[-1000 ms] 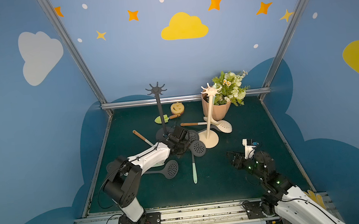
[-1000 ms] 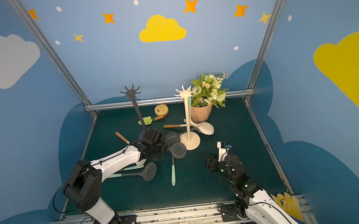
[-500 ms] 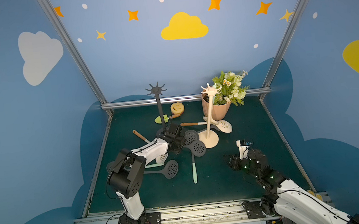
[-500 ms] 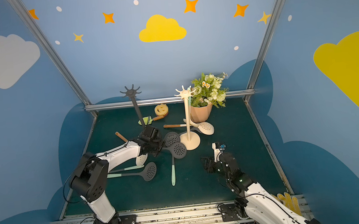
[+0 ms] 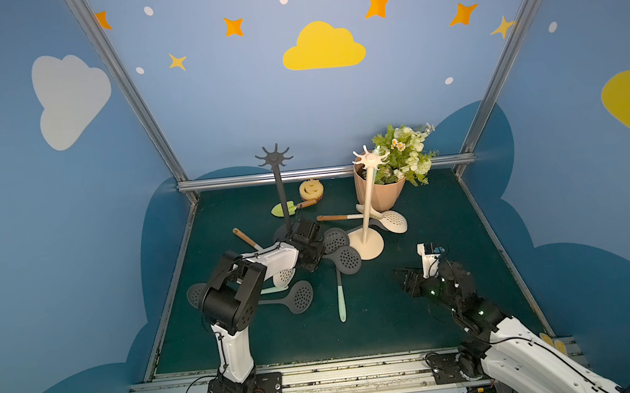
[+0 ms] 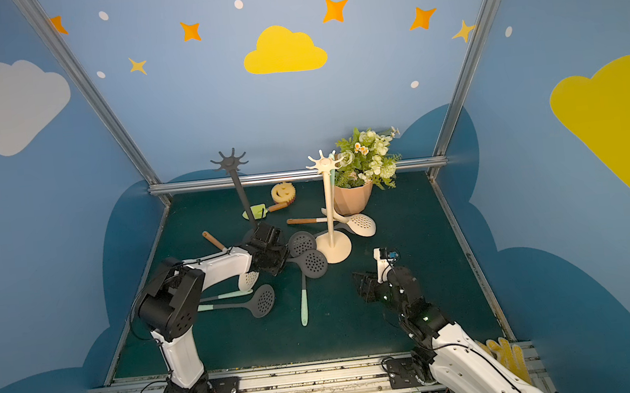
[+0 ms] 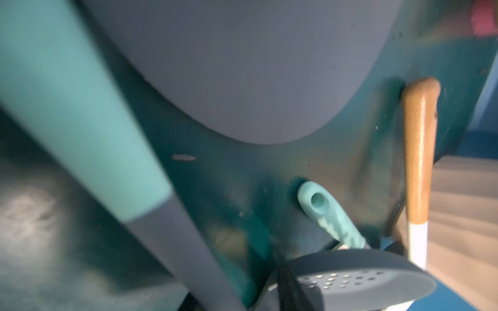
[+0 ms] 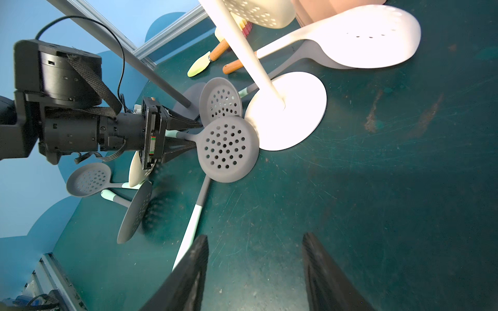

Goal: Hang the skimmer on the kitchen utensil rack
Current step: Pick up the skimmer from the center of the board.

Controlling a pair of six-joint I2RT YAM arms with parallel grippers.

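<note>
A grey skimmer [image 5: 348,259] [image 6: 314,263] [image 8: 226,149] lies on the green mat beside the cream rack's base. Its handle [image 7: 94,121] runs back between the jaws of my left gripper [image 5: 317,262] [image 6: 280,267] [image 8: 198,135]. Those jaws stand close on either side of the handle, with thin gaps still showing. The dark grey utensil rack [image 5: 280,193] [image 6: 243,197] rises just behind this gripper. The cream utensil rack [image 5: 368,208] [image 6: 330,212] stands to its right. My right gripper [image 5: 408,281] [image 6: 364,286] [image 8: 254,237] hovers open over bare mat with nothing in it.
Several more skimmers lie around: a grey one [image 5: 300,296], another grey head [image 5: 334,239], a cream one [image 5: 393,221]. A wooden handle [image 5: 246,236] pokes out behind the left arm. A flower pot [image 5: 381,194], a yellow sponge [image 5: 310,189] and a green trowel [image 5: 286,208] sit at the back.
My left gripper has shifted a little toward the dark rack's base, and its jaws have narrowed round the skimmer handle. The right arm has stayed in about the same place.
</note>
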